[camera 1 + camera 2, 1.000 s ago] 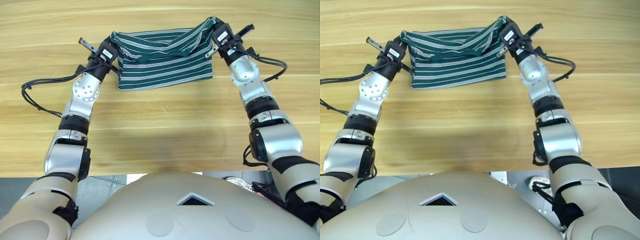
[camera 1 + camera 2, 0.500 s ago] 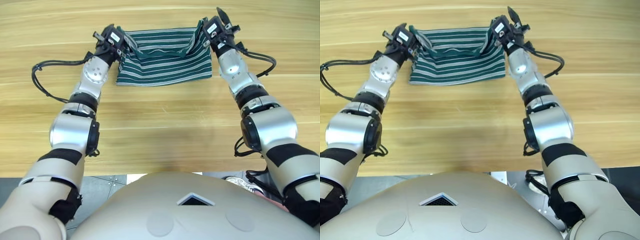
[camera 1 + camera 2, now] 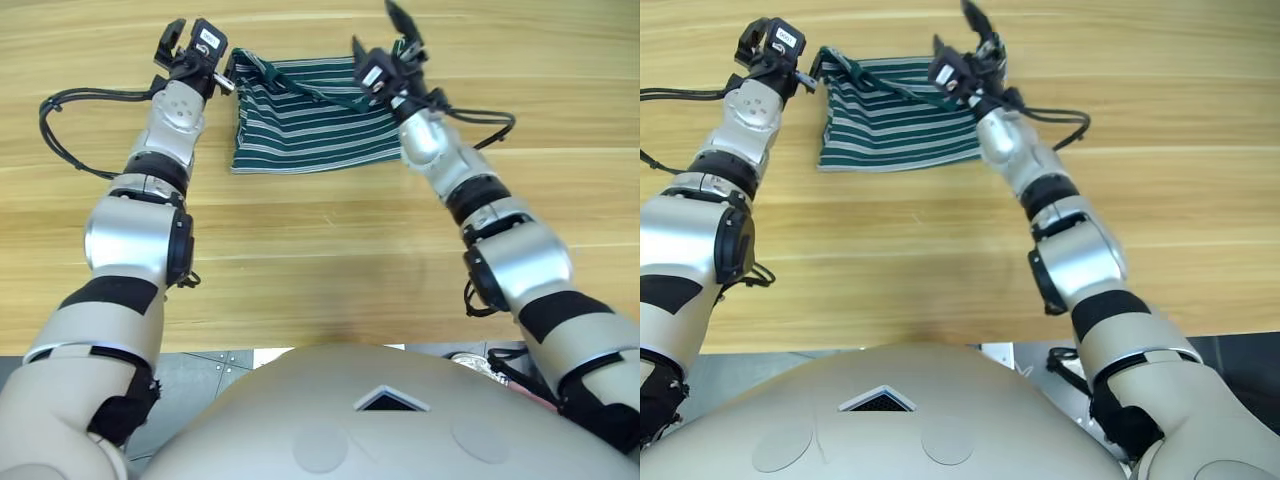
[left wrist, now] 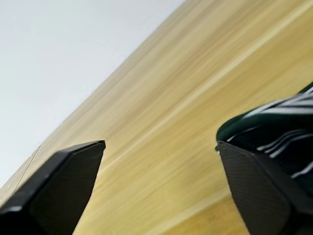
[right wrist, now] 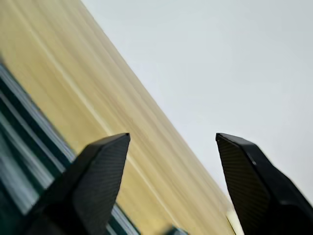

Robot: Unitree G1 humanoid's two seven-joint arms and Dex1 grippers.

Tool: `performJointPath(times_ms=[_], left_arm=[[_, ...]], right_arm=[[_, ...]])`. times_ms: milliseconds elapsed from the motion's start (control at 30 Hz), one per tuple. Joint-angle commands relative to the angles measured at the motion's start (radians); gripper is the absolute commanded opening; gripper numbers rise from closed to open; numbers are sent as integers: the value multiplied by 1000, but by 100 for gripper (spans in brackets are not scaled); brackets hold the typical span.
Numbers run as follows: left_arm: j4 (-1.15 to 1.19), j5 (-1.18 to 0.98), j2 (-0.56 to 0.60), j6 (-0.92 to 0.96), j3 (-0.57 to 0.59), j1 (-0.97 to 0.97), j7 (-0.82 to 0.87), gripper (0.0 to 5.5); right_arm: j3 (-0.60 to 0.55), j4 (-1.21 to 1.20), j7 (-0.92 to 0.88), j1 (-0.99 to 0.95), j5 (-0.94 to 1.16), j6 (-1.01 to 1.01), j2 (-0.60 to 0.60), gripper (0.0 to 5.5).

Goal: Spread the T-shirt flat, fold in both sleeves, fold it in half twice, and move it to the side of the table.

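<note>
The T-shirt, dark green with white stripes, lies folded into a rectangle at the far middle of the wooden table. Its top layer is rumpled, with a loose ridge along the far edge. My left gripper is open just off the shirt's far left corner, nothing between its fingers. My right gripper is open above the shirt's far right corner, also holding nothing. In the left eye view the left gripper is beside the shirt and the right gripper is over its right end.
Black cables trail from the left arm across the table, and another loop hangs off the right arm. Bare wood stretches on every side of the shirt, widest toward me.
Both grippers carried the shirt's raised edge toward the far side, then let go. The top layer now rests on the shirt. The right arm has swung left, the left gripper out past the corner.
</note>
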Motion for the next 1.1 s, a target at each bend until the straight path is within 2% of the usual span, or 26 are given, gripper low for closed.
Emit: performJointPath(times_ms=[33, 167, 300, 433, 467, 533, 600, 667, 733, 833, 933, 1033, 1100], left_arm=[[10, 4, 33, 27, 18, 45, 29, 477], [3, -35, 55, -6, 70, 102, 43, 477], [-6, -45, 63, -45, 89, 147, 36, 477], [-26, -77, 68, -122, 122, 197, 18, 477], [-35, -82, 66, -152, 124, 214, 17, 477], [-60, -89, 58, -224, 125, 254, 11, 477], [-82, -96, 54, -274, 125, 279, 7, 477], [-104, -103, 53, -317, 129, 292, 3, 477], [-128, -107, 57, -357, 133, 308, 7, 477], [-194, -114, 64, -424, 138, 346, 14, 477], [-345, -92, 65, -483, 120, 397, 36, 477], [-519, -57, 77, -479, 110, 449, 58, 477], [-694, -68, 91, -479, 110, 522, 18, 477]], right_arm=[[107, -42, 39, 76, -75, 3, 66, 323], [195, -49, 73, 121, -140, 36, 108, 323], [239, 19, 116, 73, -177, 88, 121, 323], [298, 10, 204, 51, -213, 29, 61, 323], [322, -36, 250, 65, -224, -21, 11, 323], [376, -240, 423, 134, -205, -199, -176, 323], [412, -505, 639, 238, -58, -345, -414, 323], [386, -799, 778, 365, 158, -357, -680, 323], [332, -998, 817, 482, 363, -333, -886, 323], [213, -1086, 786, 653, 558, -324, -1074, 323], [75, -1122, 731, 747, 716, -297, -1055, 323], [-9, -1168, 690, 736, 861, -198, -916, 323], [-68, -1129, 665, 709, 806, -130, -842, 323]])
